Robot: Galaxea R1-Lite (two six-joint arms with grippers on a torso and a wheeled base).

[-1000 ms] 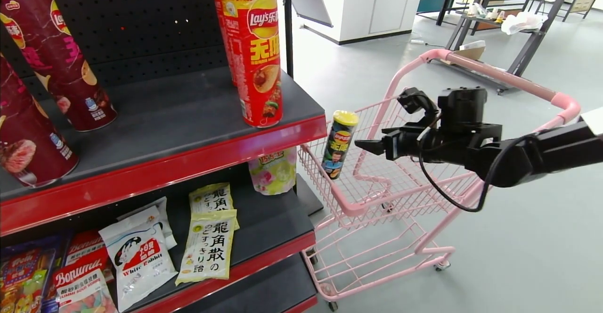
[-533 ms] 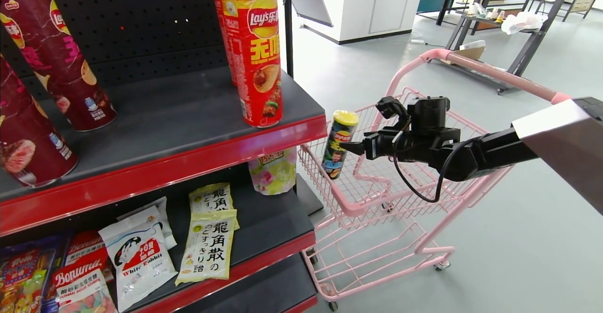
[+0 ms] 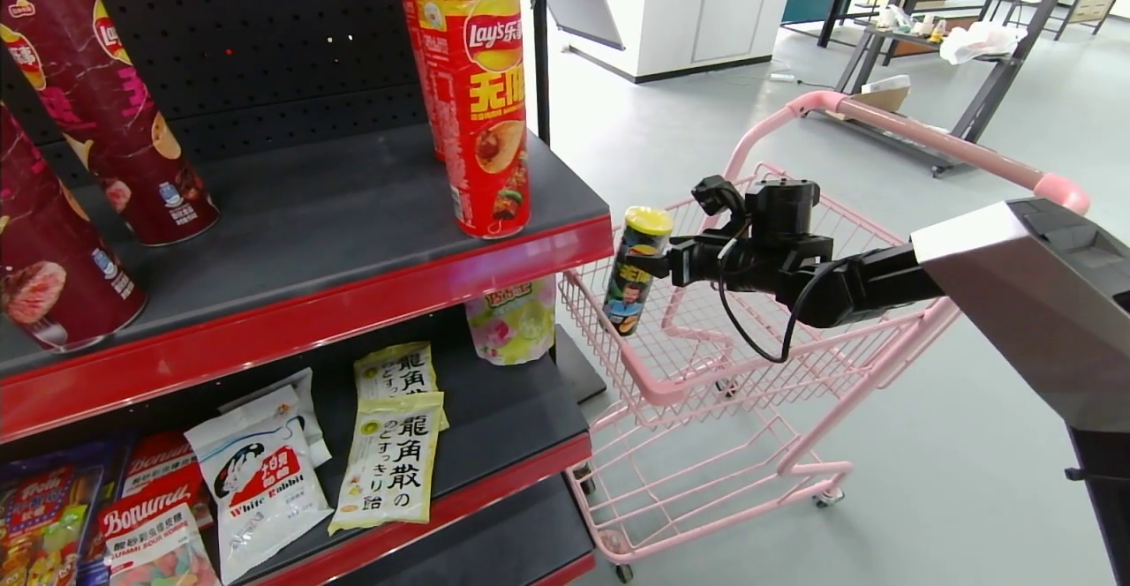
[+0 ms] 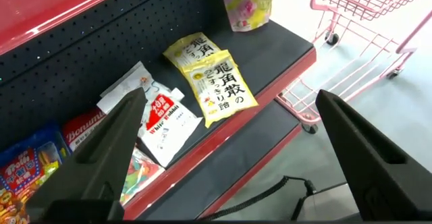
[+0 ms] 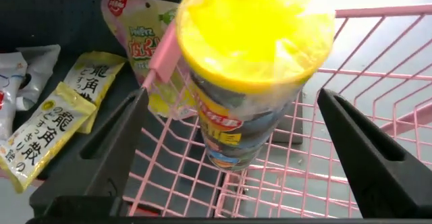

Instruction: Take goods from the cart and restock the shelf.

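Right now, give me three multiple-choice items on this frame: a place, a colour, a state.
1. Where is the chips can? A on a shelf; B in the pink cart; C on the floor.
2. What colour is its lid? A yellow; B red; C white.
3. How is the right gripper? A shut on the can; B open, fingers flanking the can; C shut, clear of it.
Answers: B, it leans in the cart's corner; A, the right wrist view shows yellow; B, both fingers stand apart beside it.

The can (image 3: pixel 637 273) stands in the cart (image 3: pixel 658 387) corner nearest the shelf (image 3: pixel 335 206), the right gripper (image 3: pixel 655 264) straddling it.
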